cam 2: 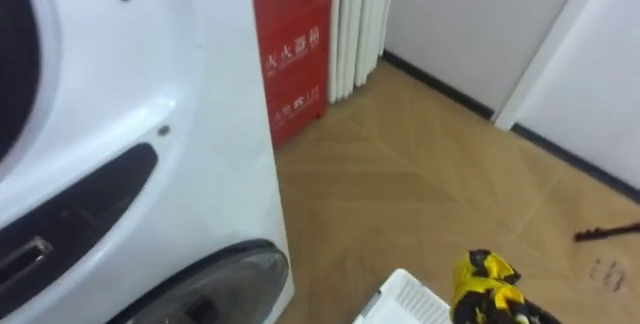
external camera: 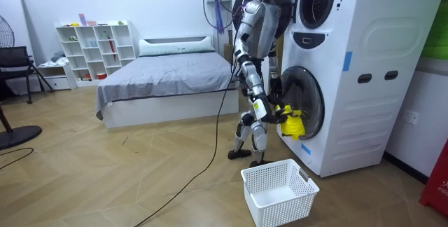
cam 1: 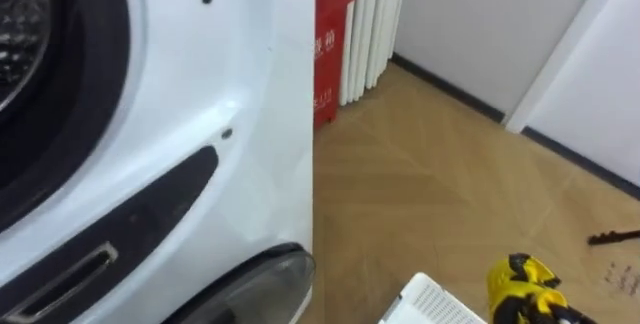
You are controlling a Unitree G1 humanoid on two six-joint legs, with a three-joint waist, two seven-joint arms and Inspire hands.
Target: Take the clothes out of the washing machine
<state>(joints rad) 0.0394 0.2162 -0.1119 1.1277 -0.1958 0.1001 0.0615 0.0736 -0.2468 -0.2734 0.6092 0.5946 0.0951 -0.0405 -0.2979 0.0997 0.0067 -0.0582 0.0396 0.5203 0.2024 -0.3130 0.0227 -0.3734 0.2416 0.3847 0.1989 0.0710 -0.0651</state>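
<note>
Room view: right hand (external camera: 274, 113) fingers clutch yellow garment (external camera: 292, 125) (beside washing machine (external camera: 364, 115)); white basket (external camera: 280, 211) near

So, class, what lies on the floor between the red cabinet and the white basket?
Bare wooden floor between red cabinet and white basket, in the right eye view.

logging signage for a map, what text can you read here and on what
White characters on the red cabinet: "火器箱" readable in the right eye view.
Blue sticker on the washing machine: too small to read.
Faint marks on the floor: unreadable.
</note>
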